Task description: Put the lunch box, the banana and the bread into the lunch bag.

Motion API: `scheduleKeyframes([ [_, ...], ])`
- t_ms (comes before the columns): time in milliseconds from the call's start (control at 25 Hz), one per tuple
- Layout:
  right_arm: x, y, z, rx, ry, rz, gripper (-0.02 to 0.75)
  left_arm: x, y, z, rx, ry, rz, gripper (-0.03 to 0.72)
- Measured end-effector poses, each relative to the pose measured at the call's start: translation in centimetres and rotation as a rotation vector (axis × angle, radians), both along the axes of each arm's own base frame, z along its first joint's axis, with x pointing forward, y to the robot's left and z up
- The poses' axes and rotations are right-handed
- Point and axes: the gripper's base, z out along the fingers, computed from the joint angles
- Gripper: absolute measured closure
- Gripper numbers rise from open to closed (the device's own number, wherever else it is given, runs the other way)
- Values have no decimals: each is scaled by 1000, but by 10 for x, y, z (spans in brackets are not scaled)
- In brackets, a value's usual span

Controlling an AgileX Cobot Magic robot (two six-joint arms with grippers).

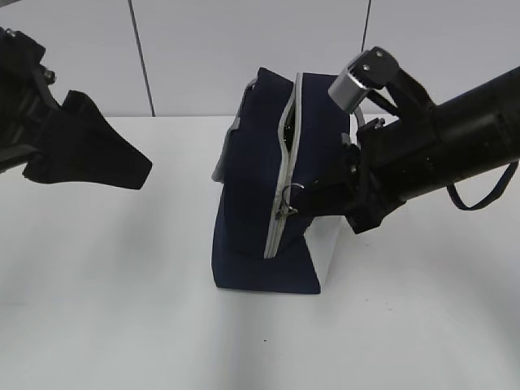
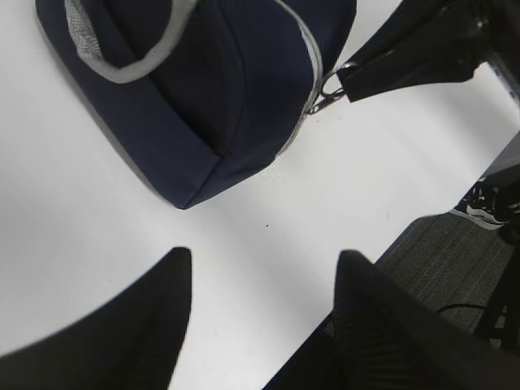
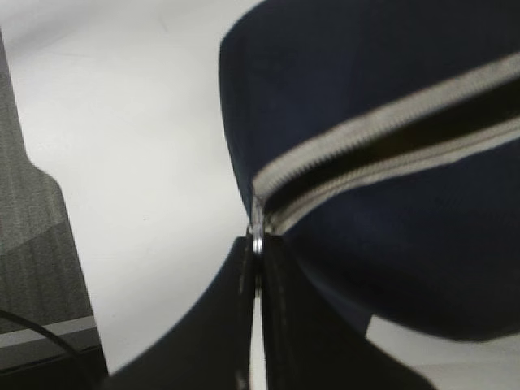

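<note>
The navy lunch bag (image 1: 252,203) stands on the white table, its grey zipper strip (image 1: 286,138) facing the front; it also fills the top of the left wrist view (image 2: 211,89). My right gripper (image 1: 307,199) reaches in from the right and is shut on the metal zipper ring (image 3: 257,242), also seen as a ring (image 2: 331,84) from the left. Past the ring the zipper (image 3: 382,146) gapes with a dark slit. My left gripper (image 2: 264,256) hangs open and empty over the table to the bag's left (image 1: 134,166). The lunch box, the banana and the bread are out of view.
A grey strap handle (image 2: 138,69) lies over the bag's side. The table edge and grey floor (image 2: 455,252) show at the right of the left wrist view, and floor (image 3: 36,236) also at the left of the right wrist view. A pale wall (image 1: 195,49) stands behind.
</note>
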Motion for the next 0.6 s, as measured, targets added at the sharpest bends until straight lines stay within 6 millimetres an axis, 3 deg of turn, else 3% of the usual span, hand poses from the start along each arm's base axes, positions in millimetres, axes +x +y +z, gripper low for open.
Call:
scheduleKeyframes([
  [280,6,4,-30,-11,147,20,754,-1,0,-1,4,10,-5,296],
  [600,10,4,-34,-19,146,0,754,-1,0,-1,4,11,-5,296],
])
